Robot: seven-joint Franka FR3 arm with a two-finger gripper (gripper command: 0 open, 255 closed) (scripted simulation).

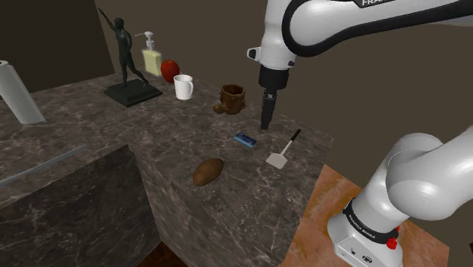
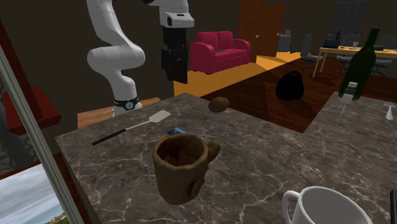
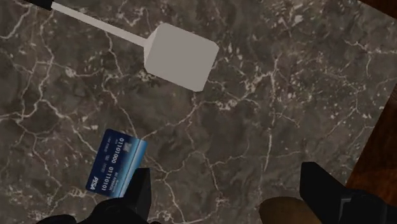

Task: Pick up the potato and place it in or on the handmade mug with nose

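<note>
- Brown potato (image 1: 208, 172) lay on its side on the dark veined marble countertop (image 1: 114, 125), near the front edge in the shoulder view. Nothing touched it.
- The gripper (image 1: 267, 120) hung above the countertop, pointing straight down, well apart from the potato, which sat toward the shoulder view's lower left of it.
- In the wrist view the fingers (image 3: 137, 191) stood wide apart and clasped nothing.
- The handmade mug (image 1: 232, 98), brown and lumpy, stood upright farther back on the countertop, to the shoulder view's upper left of the gripper.
- The second exterior view had this mug close to the camera. Its rim was rough, its handle thick, and its inside looked empty.
- A blue card (image 1: 244, 139) lay flat between the handmade mug and the potato, touching neither.
- A spatula (image 1: 282, 152) with a pale blade and a thin dark handle lay near the card, on the shoulder view's right of it, and apart from it.
- In the wrist view the card lay just beside one finger, with the spatula blade farther out on the marble.
- Along the back of the countertop stood a white mug (image 1: 183, 87), a red apple (image 1: 170, 70), a soap dispenser (image 1: 151, 57) and a dark figurine (image 1: 125, 57) on a flat base.
- A paper towel roll (image 1: 19, 95) leaned at the shoulder view's far left.
- Beyond the countertop in the second exterior view were a red sofa (image 2: 221, 51) and a dark green bottle (image 2: 362, 63).
</note>
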